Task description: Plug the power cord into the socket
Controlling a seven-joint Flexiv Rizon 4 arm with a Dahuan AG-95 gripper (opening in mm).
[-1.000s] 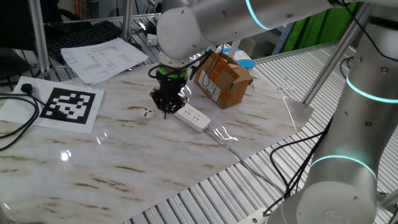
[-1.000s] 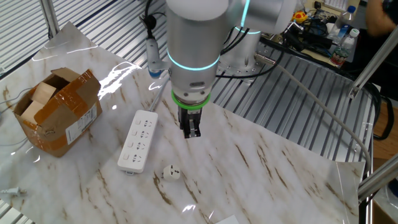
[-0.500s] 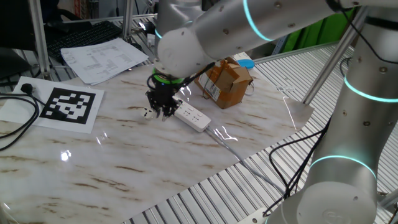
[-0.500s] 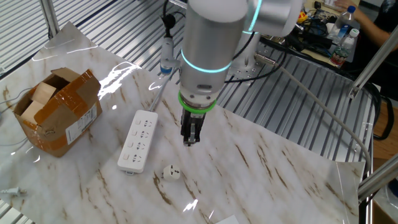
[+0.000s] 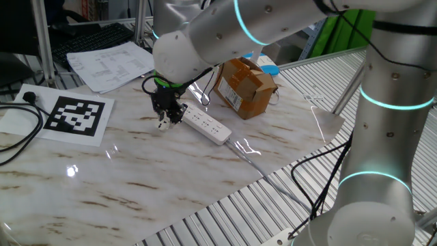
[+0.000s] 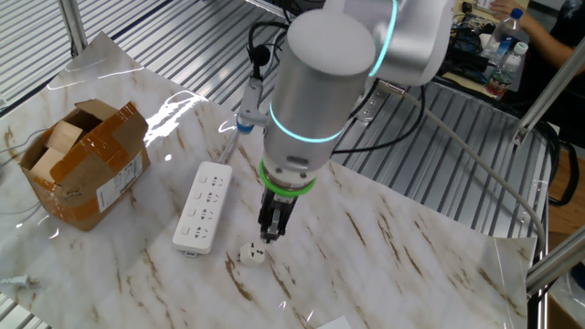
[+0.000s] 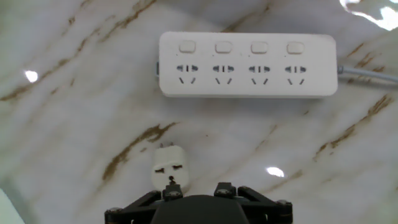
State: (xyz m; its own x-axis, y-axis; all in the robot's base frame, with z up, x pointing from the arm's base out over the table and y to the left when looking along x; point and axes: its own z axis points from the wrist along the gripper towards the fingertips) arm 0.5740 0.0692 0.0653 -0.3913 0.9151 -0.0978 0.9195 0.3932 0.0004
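Plug piece: small white plug head, judged light, rigid, smooth; to be gripped across its flat sides.
Gripper: jaws slightly open.

The gripper points down at the marble table, right above the small white plug, with the fingertips slightly apart and so close it's hard to tell whether they touch it. Just beside it lies the white strip, its thin cable running off toward the table edge, and the cardboard box sits behind it. Off to one side lie a marker sheet, papers and a black cable.
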